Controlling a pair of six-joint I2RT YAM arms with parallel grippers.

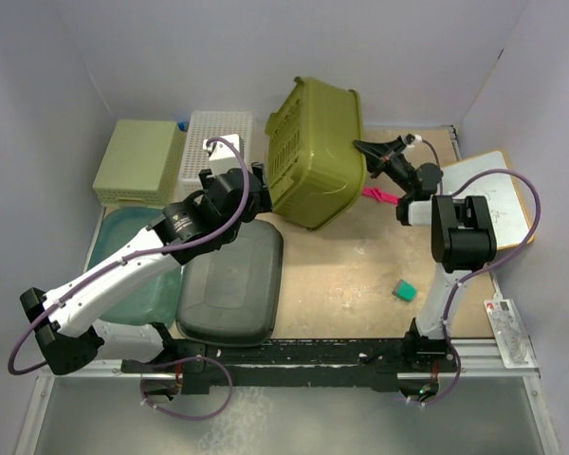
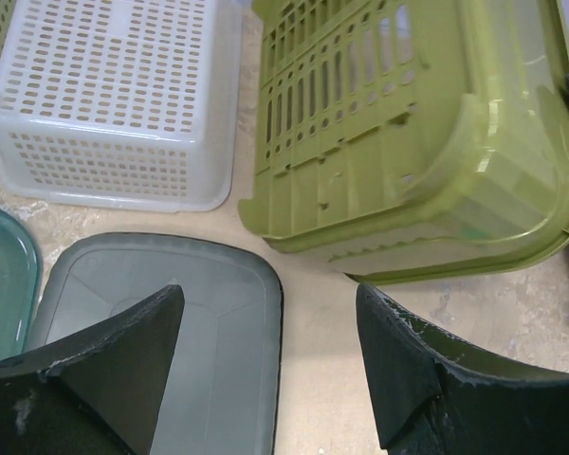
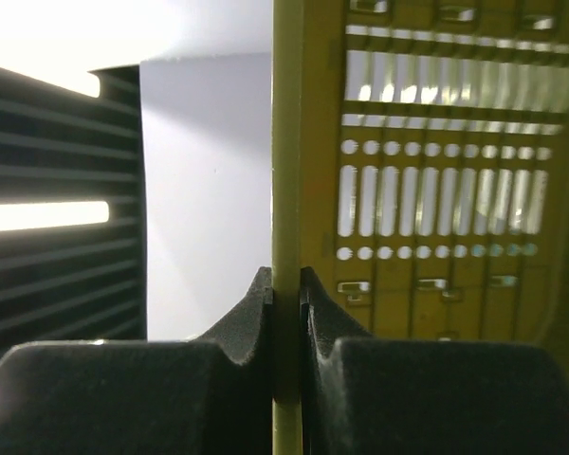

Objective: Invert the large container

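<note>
Tipped on edge at the back of the counter [image 1: 360,275], the large olive-green slotted plastic container [image 1: 315,152] has its rim pinched in the right tool [image 3: 284,284], apparently for leverage, while the left tool [image 2: 270,313] gapes wide alongside.

"Where could I bring a hand in on the left?"

"My left fingers [image 2: 104,370] are spread above a strip of bare bench [image 2: 318,313] between the grey lid [image 2: 228,322] and the large container [image 2: 408,142]. That lane is free. Further back, the white basket [image 2: 114,104] stands just beside the container, with the pale green basket [image 1: 137,161] left of it. The teal lid [image 1: 114,232] fills the near left."

"And the right?"

"My right fingers [image 3: 237,332] are pinched on the container's wall, so that side is taken. Nearer me the bench lies open, apart from a pink piece [image 1: 379,195] by the container and a small teal block [image 1: 404,290]. A white board [image 1: 498,190] lines the right edge."
</note>
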